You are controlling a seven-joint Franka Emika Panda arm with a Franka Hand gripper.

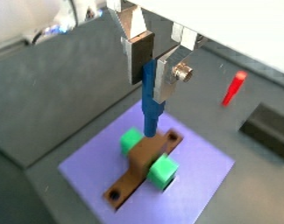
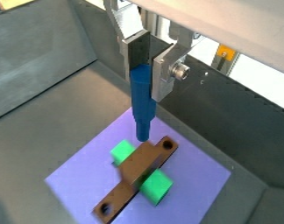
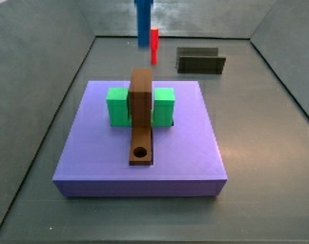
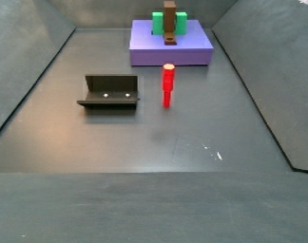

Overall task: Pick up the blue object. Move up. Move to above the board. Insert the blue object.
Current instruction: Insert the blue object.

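**Blue peg held above the board**

Silver fingers (image 2: 135, 45) of the claw (image 1: 156, 54) sit closest to the lens in both wrist views, closed on the upper part of the blue peg (image 1: 151, 87).

Item 1, blue peg: upright, hanging lower end down, clear of everything beneath it, high over the board. In a side view only its lower end (image 3: 143, 13) shows at the frame's upper edge.

Item 2, board (image 2: 135, 178): long brown piece with a tall raised middle and low flat ends, lying across the purple slab, with a round hole (image 2: 166, 145) near one end and another hole (image 3: 140, 152) near the other. In a wrist view the peg's tip appears just beside the first hole.

Item 3, green blocks (image 3: 117, 105): one on each side of the board at its middle, touching it.

Item 4, purple slab (image 3: 93, 157): broad and flat, resting on the dark tabletop (image 4: 157, 161).

Item 5, red peg (image 4: 168, 85): upright on the tabletop, well apart from the slab.

Item 6, fixture (image 4: 108, 91): dark bracket standing near the red peg.
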